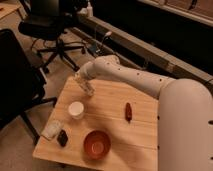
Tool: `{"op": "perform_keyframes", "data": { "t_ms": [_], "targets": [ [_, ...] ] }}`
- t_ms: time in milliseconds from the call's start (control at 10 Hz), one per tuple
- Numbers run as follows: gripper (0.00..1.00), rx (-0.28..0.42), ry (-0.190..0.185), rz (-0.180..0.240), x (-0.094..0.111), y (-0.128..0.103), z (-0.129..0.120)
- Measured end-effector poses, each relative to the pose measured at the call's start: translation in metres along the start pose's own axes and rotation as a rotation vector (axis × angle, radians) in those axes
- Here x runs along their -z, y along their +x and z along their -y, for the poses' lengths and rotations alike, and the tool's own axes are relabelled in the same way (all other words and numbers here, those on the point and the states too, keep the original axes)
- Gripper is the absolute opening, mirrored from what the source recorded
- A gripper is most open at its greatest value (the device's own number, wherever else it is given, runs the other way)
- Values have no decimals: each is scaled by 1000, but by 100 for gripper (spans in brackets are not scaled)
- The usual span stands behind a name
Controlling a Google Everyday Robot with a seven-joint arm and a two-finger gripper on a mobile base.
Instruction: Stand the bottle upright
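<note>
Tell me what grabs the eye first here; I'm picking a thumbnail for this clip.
The big white arm sweeps in from the right, its gripper over the table's far left corner, just beyond the white cup. Next comes the orange bowl near the front edge. The bottle lies on its side at the front left corner, beside a small dark object.
</note>
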Motion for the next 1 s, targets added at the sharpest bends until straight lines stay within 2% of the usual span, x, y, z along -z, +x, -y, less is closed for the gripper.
{"op": "perform_keyframes", "data": {
  "t_ms": [300,500,800,900,1000],
  "targets": [
    [29,-46,10,64,0,7,9],
    [46,-58,3,108,-3,7,12],
    [75,-48,-15,145,-14,3,16],
    [80,-65,-9,154,-14,8,22],
    [80,-82,-2,164,-14,11,28]
  ]
}}
